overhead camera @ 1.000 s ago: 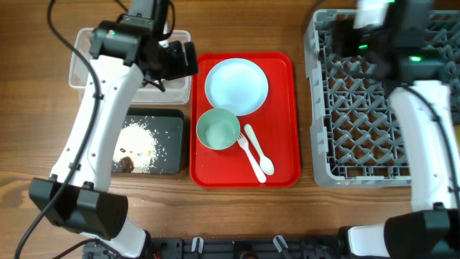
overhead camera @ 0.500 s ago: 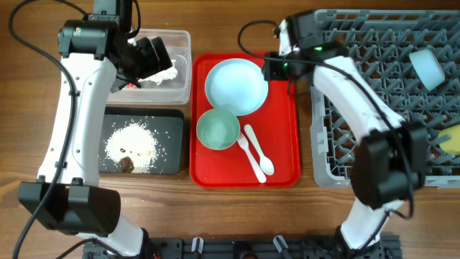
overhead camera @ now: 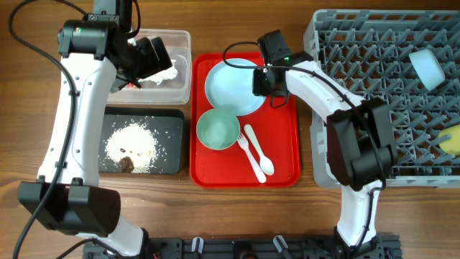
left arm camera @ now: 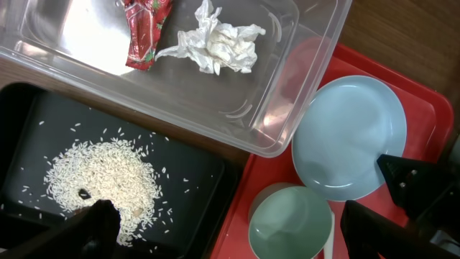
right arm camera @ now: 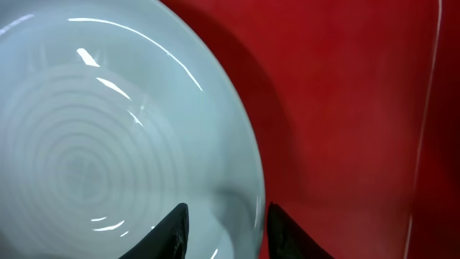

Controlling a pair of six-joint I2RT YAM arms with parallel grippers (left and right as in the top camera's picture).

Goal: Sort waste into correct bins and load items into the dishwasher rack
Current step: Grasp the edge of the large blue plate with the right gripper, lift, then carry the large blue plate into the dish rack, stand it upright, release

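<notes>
My right gripper [overhead camera: 262, 80] is low over the right rim of the light-blue plate [overhead camera: 230, 86] on the red tray. In the right wrist view its jaws [right arm camera: 226, 230] are open and straddle the plate's rim [right arm camera: 108, 144]. My left gripper [overhead camera: 147, 61] hangs open and empty over the clear tub [overhead camera: 180, 90]; its fingers stand wide apart [left arm camera: 230, 237]. The red wrapper [left arm camera: 144, 29] and white napkin [left arm camera: 215, 43] lie in the tub. Rice crumbs [overhead camera: 133, 142] and a brown lump [overhead camera: 126, 164] lie in the black tray [overhead camera: 169, 126]. The pale-green bowl [overhead camera: 218, 129], fork [overhead camera: 248, 150] and spoon [overhead camera: 260, 155] lie on the red tray.
The red tray [overhead camera: 284, 144] sits between the bins and the grey dishwasher rack [overhead camera: 374, 93]. A small light-blue bowl [overhead camera: 428, 67] and a yellow cup [overhead camera: 451, 140] sit in the rack at the right. Bare wood runs along the table's front.
My right arm has swung left from above the rack and come down to the plate's right rim. My left gripper shifted left over the tub and then stayed still.
</notes>
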